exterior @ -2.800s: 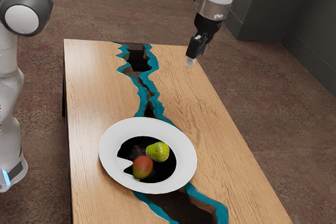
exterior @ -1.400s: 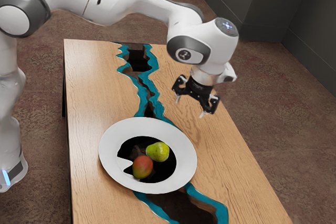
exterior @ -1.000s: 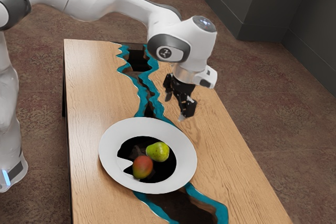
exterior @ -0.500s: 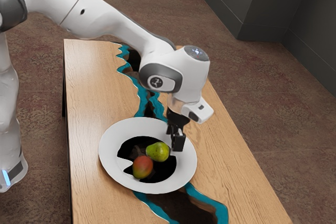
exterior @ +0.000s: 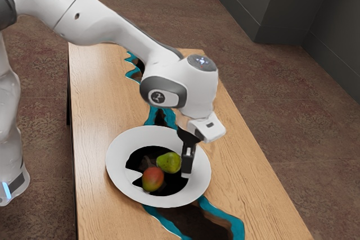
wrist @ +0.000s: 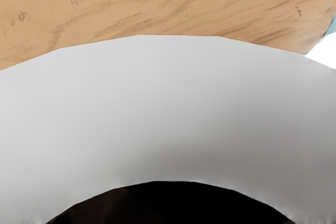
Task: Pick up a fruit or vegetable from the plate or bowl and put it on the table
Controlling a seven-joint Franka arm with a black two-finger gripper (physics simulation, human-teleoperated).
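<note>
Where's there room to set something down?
Bare wood lies between the plate and both long edges of the table, wider at the exterior view's right. Crowded: the plate's middle, holding pear and mango, jaws near the pear.

Pear (exterior: 167, 162) beside mango (exterior: 153, 179) on plate (exterior: 117, 164)

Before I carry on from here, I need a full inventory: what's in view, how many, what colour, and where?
pear: one, green, in the plate, next to the mango
mango: one, red and green, in the plate
plate: one, white with a dark centre, on the table
table: one, light brown wood, under the plate
band: one, dark with teal edges, running along the tabletop
floor: one, brown, around the table
wall: one stretch, dark grey, at the exterior view's upper right
arm: one, white and grey, over the table
gripper: one, black, at the plate beside the pear
</note>
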